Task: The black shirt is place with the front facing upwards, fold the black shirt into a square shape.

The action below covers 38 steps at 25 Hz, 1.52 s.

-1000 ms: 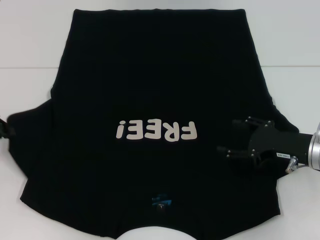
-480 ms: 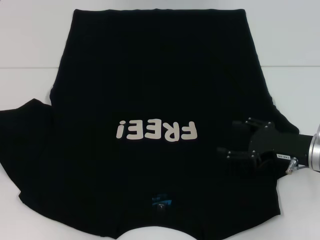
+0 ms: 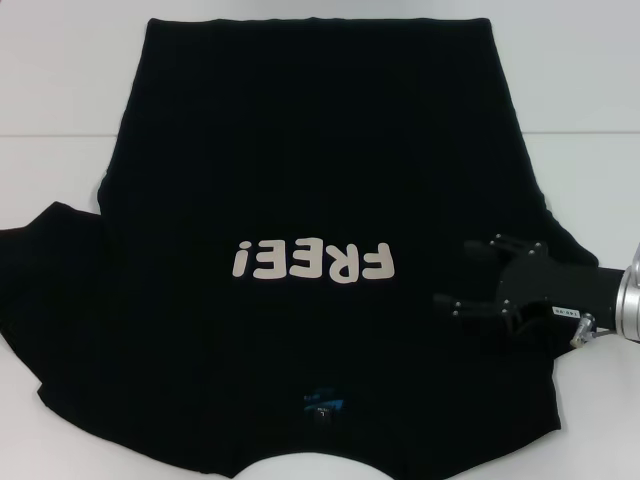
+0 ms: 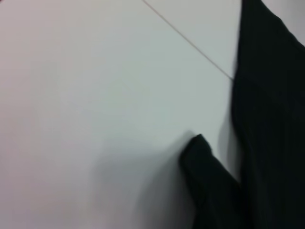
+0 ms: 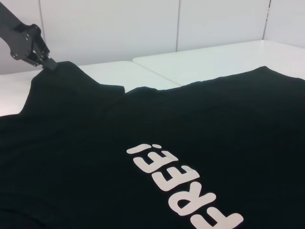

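Since 1 second ago the left gripper [image 5: 45, 62] has left the head view; the right wrist view shows it at the left sleeve edge, finger state unclear. Right gripper [image 3: 468, 272] reaches level over the black shirt [image 3: 300, 180], fingers apart. Shirt lies spread on the white table [image 3: 60, 90], its left sleeve raised.

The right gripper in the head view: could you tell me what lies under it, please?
Under the right gripper lies the right-sleeve area of the black shirt, spread print-up on the white table. Whatever is beneath the cloth there is covered, and black on black hides whether the fingertips touch it.
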{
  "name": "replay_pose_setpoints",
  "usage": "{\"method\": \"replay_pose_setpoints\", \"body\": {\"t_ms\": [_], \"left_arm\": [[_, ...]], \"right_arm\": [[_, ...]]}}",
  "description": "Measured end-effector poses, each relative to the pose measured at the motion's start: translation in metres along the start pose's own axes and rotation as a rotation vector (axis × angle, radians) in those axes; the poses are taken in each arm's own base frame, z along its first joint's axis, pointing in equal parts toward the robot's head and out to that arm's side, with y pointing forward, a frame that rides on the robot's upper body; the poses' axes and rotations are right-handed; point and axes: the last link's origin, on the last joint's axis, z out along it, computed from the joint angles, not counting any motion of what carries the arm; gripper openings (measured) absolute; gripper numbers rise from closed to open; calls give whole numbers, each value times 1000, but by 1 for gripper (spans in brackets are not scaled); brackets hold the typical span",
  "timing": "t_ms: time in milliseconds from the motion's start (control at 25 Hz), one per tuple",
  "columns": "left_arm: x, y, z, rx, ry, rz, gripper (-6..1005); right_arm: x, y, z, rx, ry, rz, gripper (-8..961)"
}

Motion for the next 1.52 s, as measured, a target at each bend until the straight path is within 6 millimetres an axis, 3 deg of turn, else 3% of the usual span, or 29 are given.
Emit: {"method": "replay_pose_setpoints", "body": {"t_ms": [200, 400, 480, 640, 960, 1240, 1280, 1320, 1400, 1480, 1520], "left_arm": [[5, 27, 6, -80, -19, 27, 28], [9, 66, 15, -157, -50, 97, 28], [7, 87, 24, -180, -70, 146, 28], [-7, 110, 42, -200, -130, 205, 32], [-29, 114, 63, -258, -106, 191, 74], [-50, 123, 46, -602, -25, 302, 132], [-50, 123, 46, -602, -25, 302, 172], [-62, 125, 40, -676, -22, 445, 212], [-71, 125, 38, -716, -22, 546, 293], [-86, 121, 37, -763, 8, 683, 391], [-93, 117, 37, -770, 33, 741, 448]], "right_arm": [[1, 0, 0, 0, 1, 3, 925], [2, 2, 1, -3, 4, 7, 925], [3, 2, 0, -3, 4, 8, 925], [4, 4, 0, -4, 3, 12, 926], [7, 6, -1, -7, 2, 28, 926], [7, 2, -5, 27, -29, 84, 926], [5, 0, -6, 34, -36, 112, 926], [3, -3, -7, 44, -45, 154, 926], [-1, -12, -14, 66, -55, 266, 926], [-6, -26, -27, 94, -52, 433, 926], [-9, -43, -44, 123, -26, 577, 926]]}}
